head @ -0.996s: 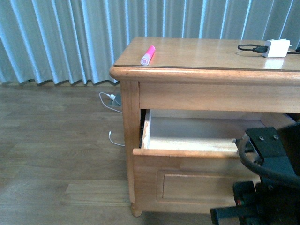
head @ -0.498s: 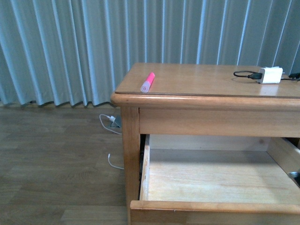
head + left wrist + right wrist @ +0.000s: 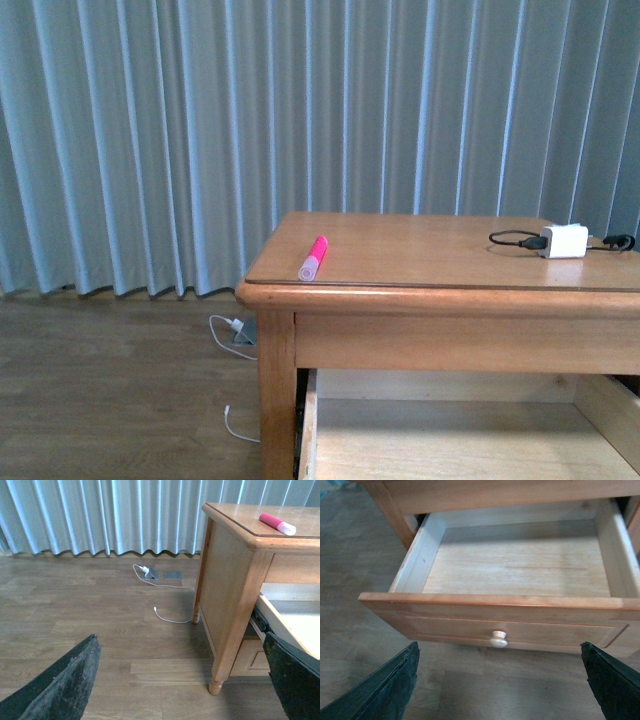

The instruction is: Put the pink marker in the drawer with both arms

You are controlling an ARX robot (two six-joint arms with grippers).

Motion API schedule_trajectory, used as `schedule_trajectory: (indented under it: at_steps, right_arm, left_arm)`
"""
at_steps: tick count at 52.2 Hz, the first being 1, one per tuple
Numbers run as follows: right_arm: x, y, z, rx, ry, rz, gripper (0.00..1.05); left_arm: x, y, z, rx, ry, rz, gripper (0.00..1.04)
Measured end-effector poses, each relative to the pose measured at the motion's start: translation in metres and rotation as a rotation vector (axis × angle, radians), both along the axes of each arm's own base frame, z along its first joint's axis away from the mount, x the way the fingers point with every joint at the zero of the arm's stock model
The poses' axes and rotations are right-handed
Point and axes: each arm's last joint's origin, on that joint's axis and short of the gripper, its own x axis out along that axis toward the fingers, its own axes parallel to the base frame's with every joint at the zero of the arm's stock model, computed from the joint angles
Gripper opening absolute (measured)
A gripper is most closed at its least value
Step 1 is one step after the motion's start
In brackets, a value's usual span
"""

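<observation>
The pink marker [image 3: 313,258] lies on the dresser top [image 3: 440,250] near its left front corner, and also shows in the left wrist view [image 3: 276,524]. The drawer [image 3: 306,430] below is pulled out, and its pale interior holds nothing. In the right wrist view its panel front [image 3: 445,625] and round knob [image 3: 498,639] face me. My left gripper [image 3: 182,680] is open and empty, high over the floor, back in front of the dresser's left side. My right gripper [image 3: 500,680] is open and empty, above and well back from the open drawer. Neither arm shows in the front view.
A white charger block [image 3: 563,241] with a black cable sits at the right of the dresser top. A white cable [image 3: 165,617] and a plug [image 3: 147,572] lie on the wooden floor beside the dresser leg [image 3: 220,675]. Grey-blue curtains [image 3: 200,130] hang behind.
The front view has risen, so the dresser sits lower in the frame and the drawer front has left it. The right arm has dropped out of view. The marker has not moved.
</observation>
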Motion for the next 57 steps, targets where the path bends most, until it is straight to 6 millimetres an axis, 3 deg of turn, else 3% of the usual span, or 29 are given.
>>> schedule_trajectory:
  at_steps: [11, 19, 26, 29, 31, 51, 57]
  right_arm:
    - [-0.002, -0.002, 0.000, -0.020, -0.044, -0.025, 0.95]
    - [-0.005, -0.011, -0.011, -0.092, -0.425, -0.206, 0.68]
    - [-0.007, -0.017, -0.017, -0.112, -0.456, -0.203, 0.45]
    - [-0.008, -0.021, -0.023, -0.123, -0.450, -0.202, 0.30]
    - [-0.009, -0.022, -0.024, -0.132, -0.449, -0.206, 0.27]
    - [-0.009, -0.023, -0.024, -0.131, -0.455, -0.212, 0.96]
    - [-0.009, -0.023, -0.024, -0.131, -0.455, -0.212, 0.96]
  left_arm:
    - [0.000, 0.000, 0.000, 0.000, 0.000, 0.000, 0.99]
    - [0.000, 0.000, 0.000, 0.000, 0.000, 0.000, 0.99]
    - [0.000, 0.000, 0.000, 0.000, 0.000, 0.000, 0.99]
    - [0.000, 0.000, 0.000, 0.000, 0.000, 0.000, 0.99]
    - [0.000, 0.000, 0.000, 0.000, 0.000, 0.000, 0.99]
    - [0.000, 0.000, 0.000, 0.000, 0.000, 0.000, 0.99]
    - [0.000, 0.000, 0.000, 0.000, 0.000, 0.000, 0.99]
